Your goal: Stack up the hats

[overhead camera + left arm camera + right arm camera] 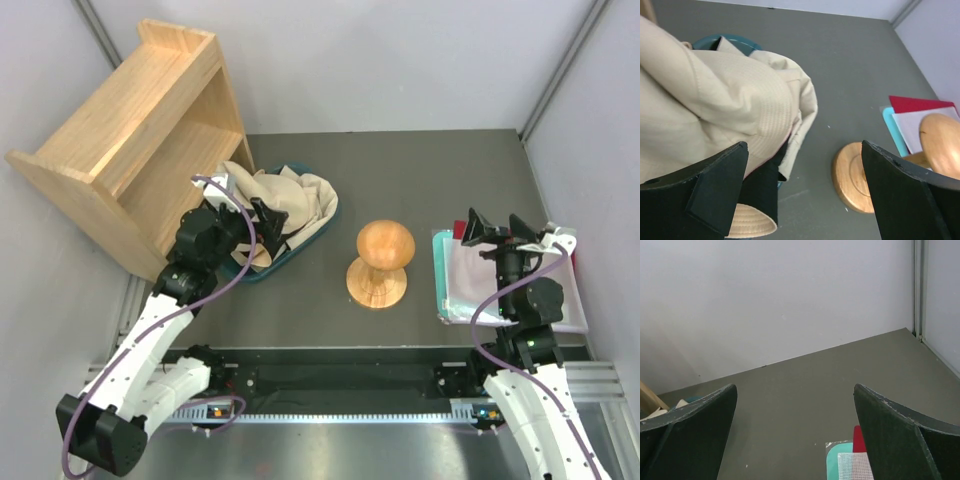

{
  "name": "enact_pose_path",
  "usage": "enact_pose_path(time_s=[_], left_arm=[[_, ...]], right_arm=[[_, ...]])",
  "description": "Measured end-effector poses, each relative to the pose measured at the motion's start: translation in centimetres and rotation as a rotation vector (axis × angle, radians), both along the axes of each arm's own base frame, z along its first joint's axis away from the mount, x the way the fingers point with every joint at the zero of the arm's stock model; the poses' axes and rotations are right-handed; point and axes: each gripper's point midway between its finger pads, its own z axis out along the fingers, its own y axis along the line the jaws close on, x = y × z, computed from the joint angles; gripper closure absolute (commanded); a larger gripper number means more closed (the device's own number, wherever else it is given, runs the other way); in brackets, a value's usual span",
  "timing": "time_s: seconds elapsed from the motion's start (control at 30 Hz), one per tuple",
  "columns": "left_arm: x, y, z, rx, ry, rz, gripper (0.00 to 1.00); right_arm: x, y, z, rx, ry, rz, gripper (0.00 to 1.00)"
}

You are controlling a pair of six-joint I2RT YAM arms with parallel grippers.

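Several cream-beige hats (292, 203) with black lining lie piled in a teal tub (322, 232) at the left. In the left wrist view the hats (725, 100) fill the left side, with a black lining fold (760, 187) hanging at the near edge. My left gripper (268, 226) is open and empty, over the middle of the pile; its left finger sits over a hat brim and the gap (803, 146) spans hat cloth and black lining on the left, table on the right. My right gripper (494, 228) is open and empty above the sheets at the right, also shown in its wrist view (795, 388).
A mushroom-shaped wooden stand (380, 258) stands mid-table, bare; its base (855, 177) shows in the left wrist view. A wooden shelf (140, 130) lies to the left of the tub. A stack of teal, red and white sheets (460, 280) lies at the right.
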Motion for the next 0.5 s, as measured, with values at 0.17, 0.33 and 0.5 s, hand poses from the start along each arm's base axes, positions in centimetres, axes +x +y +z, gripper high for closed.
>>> enact_pose_path(time_s=[0.17, 0.33, 0.5], left_arm=[[0.7, 1.1, -0.2, 0.055, -0.009, 0.056, 0.01], [1.7, 1.3, -2.9, 0.153, 0.042, 0.053, 0.01], [2.3, 2.2, -4.6, 0.222, 0.117, 0.095, 0.01]], right_arm=[[0.0, -0.1, -0.1, 0.003, 0.002, -0.007, 0.00], [0.3, -0.1, -0.5, 0.000, 0.021, -0.009, 0.00], [0.3, 0.0, -0.8, 0.009, 0.031, -0.005, 0.00]])
